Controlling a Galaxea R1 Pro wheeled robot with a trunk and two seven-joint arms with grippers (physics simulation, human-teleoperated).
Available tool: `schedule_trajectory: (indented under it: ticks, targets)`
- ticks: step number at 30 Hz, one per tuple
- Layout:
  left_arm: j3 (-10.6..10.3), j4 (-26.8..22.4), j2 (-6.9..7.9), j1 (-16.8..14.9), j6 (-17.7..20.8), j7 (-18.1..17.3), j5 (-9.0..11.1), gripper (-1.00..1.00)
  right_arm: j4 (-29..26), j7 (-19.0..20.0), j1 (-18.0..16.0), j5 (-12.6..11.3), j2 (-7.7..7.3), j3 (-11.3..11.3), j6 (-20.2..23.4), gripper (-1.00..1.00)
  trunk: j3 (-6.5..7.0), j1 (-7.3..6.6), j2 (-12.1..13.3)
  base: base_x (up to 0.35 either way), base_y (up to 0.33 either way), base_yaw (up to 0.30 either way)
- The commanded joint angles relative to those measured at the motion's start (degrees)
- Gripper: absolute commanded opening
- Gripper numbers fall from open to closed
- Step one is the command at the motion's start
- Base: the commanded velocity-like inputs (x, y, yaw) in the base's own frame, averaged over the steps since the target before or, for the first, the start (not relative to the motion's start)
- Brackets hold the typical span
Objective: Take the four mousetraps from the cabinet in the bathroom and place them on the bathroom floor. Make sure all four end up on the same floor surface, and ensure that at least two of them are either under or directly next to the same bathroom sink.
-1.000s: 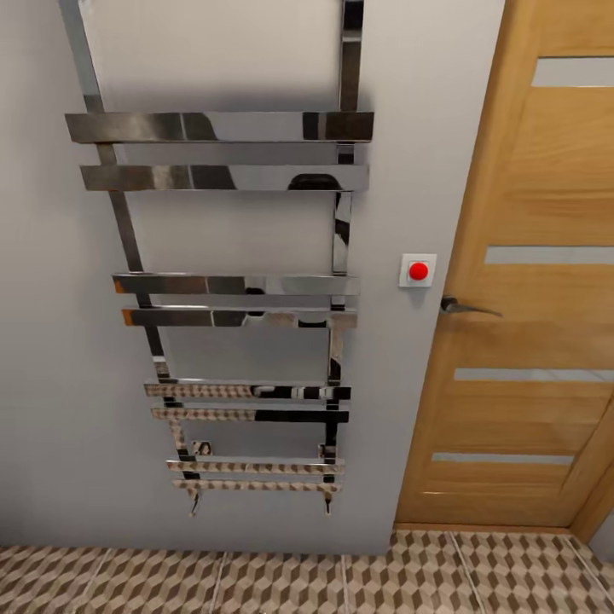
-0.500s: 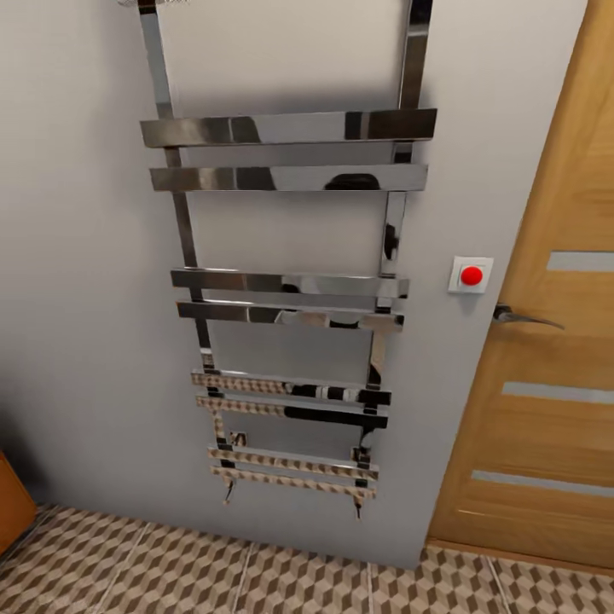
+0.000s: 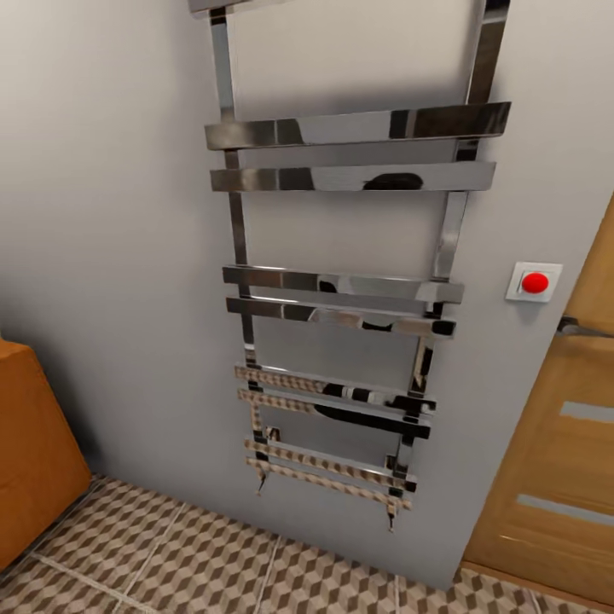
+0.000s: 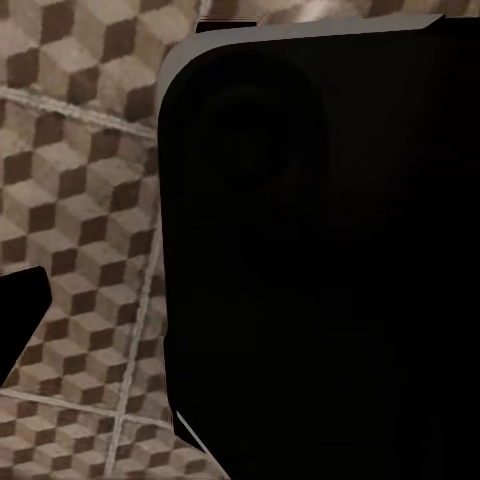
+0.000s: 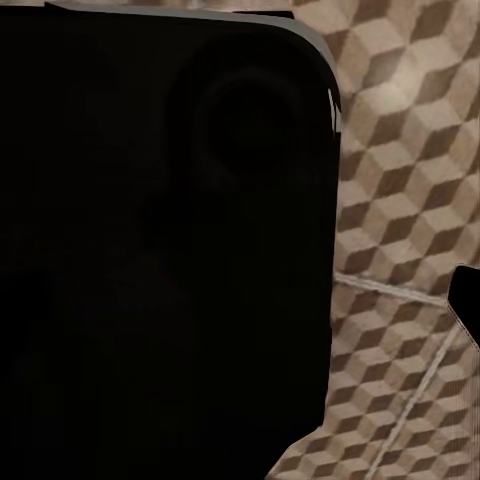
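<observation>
view swinging left, cabinet edge coming into sight

across the last second the whole head picture has slid: the chrome towel rail [image 3: 341, 298] has drifted rightward in frame, the wooden door [image 3: 554, 460] has been pushed to the right edge, and an orange-brown block [image 3: 34, 460] has come in at the lower left. that is your camera turning left, not the fixtures moving. i judge that block to be a side of the cabinet, so you are turning toward the first stop of the task rather than away from it. nothing has been picked up yet by the look of it, and all four placements are still ahead.

the cabinet shows as a plain flat wooden face, warm orange-brown, standing on the bathroom floor [image 3: 205, 563] near the grey wall [image 3: 111, 256]. no drawer fronts or handles can be made out from this angle, and no mousetraps can be seen, so you will need more of a turn before you can choose a drawer.

the floor tiles carry the brown, beige and white cube print with pale grout, running up to the wall below the rail. a red button [image 3: 535, 282] sits on the wall between the rail and the door.

in both wrist views a dark body of the robot blocks most of the picture, with cube tiles beside it; i cannot tell whether either gripper is spread or pressed together.
</observation>
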Motion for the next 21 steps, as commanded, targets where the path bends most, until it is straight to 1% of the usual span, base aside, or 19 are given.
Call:
schedule_trajectory:
  ticks: [1, 21]
  targets:
    - [0.0, 0.0, 0.00, 0.0, -0.1, 0.0, 0.0, 1.00, 0.0, 0.0, 0.0, 0.0, -0.01, 0.0, -0.2, 1.00, -0.04, 0.00, 0.0, 0.000, 0.000, 0.282]
    - [0.0, 0.0, 0.00, 0.0, -0.1, 0.0, 0.0, 1.00, 0.0, 0.0, 0.0, 0.0, -0.01, 0.0, -0.2, 1.00, -0.04, 0.00, 0.0, 0.000, 0.000, 0.282]
